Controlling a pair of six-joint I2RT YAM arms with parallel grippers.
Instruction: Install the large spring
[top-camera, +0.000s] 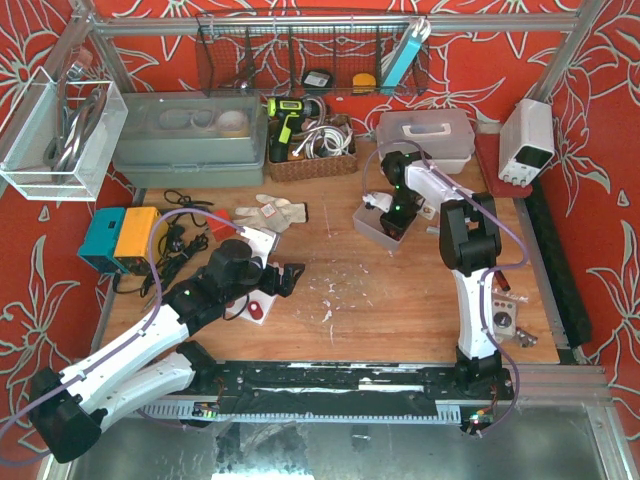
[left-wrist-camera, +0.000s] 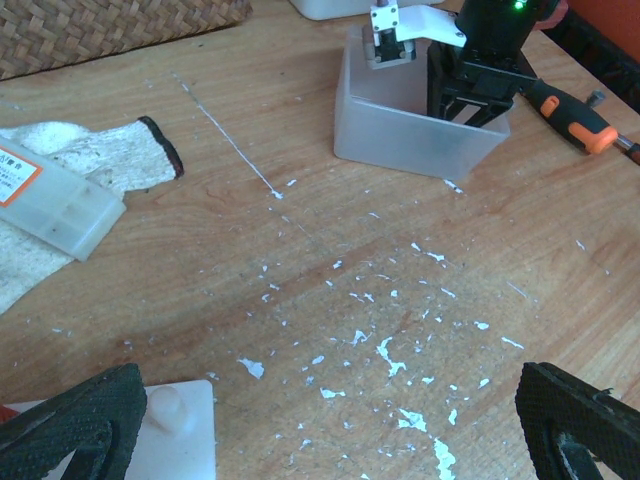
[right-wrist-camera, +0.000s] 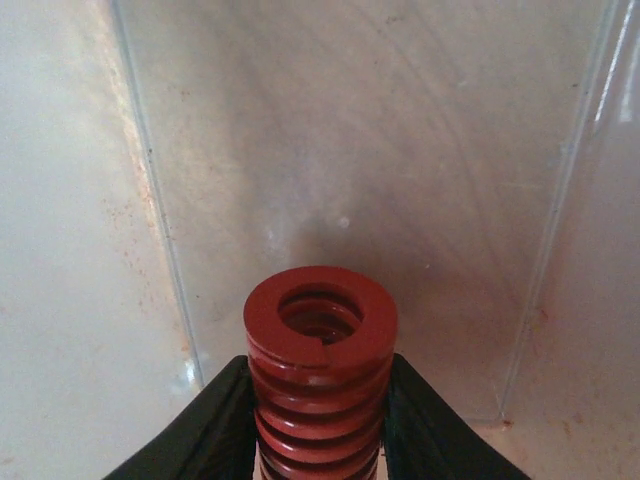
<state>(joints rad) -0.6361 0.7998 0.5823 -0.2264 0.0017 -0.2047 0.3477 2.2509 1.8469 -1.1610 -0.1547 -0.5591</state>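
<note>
The large red spring stands end-on between the black pads of my right gripper, which is shut on it. That gripper reaches down inside a translucent grey bin at the back middle of the table; it also shows in the left wrist view, inside the bin. My left gripper is open and empty well above the wood, its fingers wide apart. A white plate with an upright peg lies by its left finger, also seen from above.
A white glove and a clear labelled box lie left of the bin. An orange-handled screwdriver lies right of it. A wicker basket, lidded tubs and a power supply line the back.
</note>
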